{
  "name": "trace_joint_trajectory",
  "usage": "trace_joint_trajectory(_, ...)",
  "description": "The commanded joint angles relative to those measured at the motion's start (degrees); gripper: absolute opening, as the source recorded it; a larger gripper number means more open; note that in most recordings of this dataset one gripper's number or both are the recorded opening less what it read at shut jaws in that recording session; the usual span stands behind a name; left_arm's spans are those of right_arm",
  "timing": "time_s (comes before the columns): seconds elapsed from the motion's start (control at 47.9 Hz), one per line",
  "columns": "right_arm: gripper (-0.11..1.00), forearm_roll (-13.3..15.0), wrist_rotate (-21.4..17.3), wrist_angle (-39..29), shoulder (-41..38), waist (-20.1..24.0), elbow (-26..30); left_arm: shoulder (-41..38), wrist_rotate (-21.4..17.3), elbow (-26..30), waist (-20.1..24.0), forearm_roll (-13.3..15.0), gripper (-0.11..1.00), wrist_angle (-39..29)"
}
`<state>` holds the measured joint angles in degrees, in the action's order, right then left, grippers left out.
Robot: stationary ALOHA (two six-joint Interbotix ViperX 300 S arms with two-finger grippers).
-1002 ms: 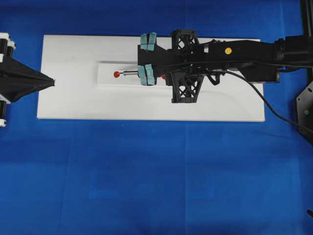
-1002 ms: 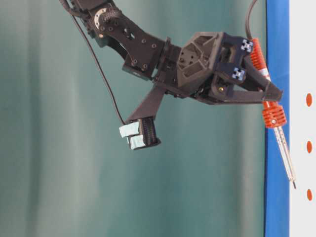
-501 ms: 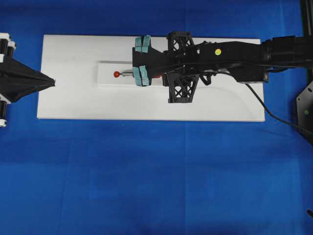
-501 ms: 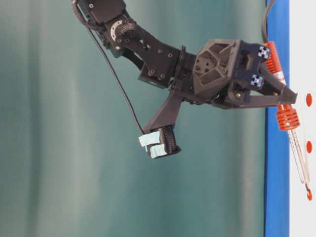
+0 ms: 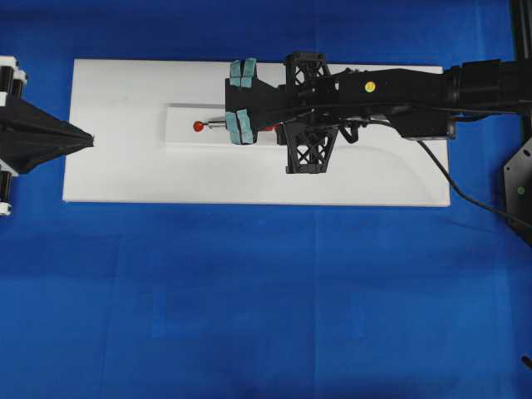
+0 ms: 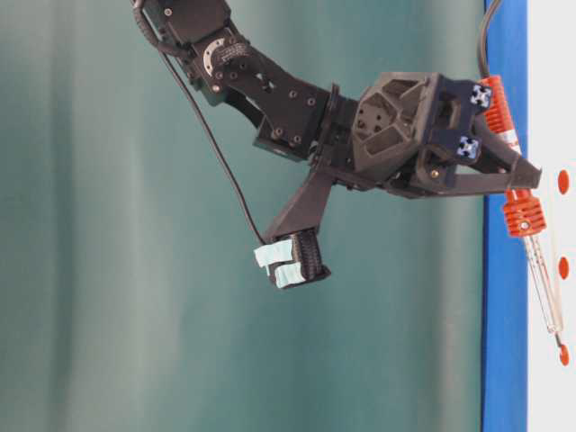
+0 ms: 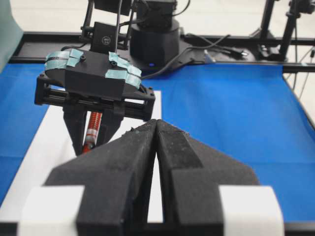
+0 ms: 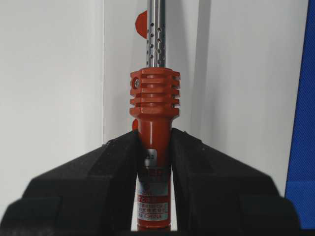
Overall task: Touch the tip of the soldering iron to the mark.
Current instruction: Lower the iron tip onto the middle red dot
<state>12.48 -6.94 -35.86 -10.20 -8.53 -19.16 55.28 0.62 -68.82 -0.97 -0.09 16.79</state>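
My right gripper (image 8: 154, 135) is shut on the red-orange handle of the soldering iron (image 8: 154, 128), just behind its ribbed collar. Seen from overhead, the thin metal shaft (image 5: 218, 125) points left and ends at the red mark (image 5: 199, 126) on the white board (image 5: 125, 91). At table level the iron (image 6: 522, 214) slants down from the gripper (image 6: 531, 177) and its tip meets the lowest red dot (image 6: 564, 355). My left gripper (image 5: 90, 139) hovers at the board's left edge, shut and empty, jaws (image 7: 156, 123) pressed together.
The mark lies on a raised strip (image 5: 183, 137) of the board. Two more red dots (image 6: 563, 267) show on the board at table level. The iron's black cord (image 5: 465, 195) trails off to the right over the blue cloth (image 5: 266, 299).
Over the last second my right arm moved left and lowered, bringing the iron's tip from short of the mark onto it. It has held almost still for the last half second. The left gripper stayed put.
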Motion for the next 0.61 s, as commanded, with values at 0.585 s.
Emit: trace_joint_trajectory(0.585, 0.06, -0.26, 1.58, -0.88, 0.88, 0.09, 2.37, -0.35, 0.09, 0.44, 0.0, -0.09, 0.0, 0.44)
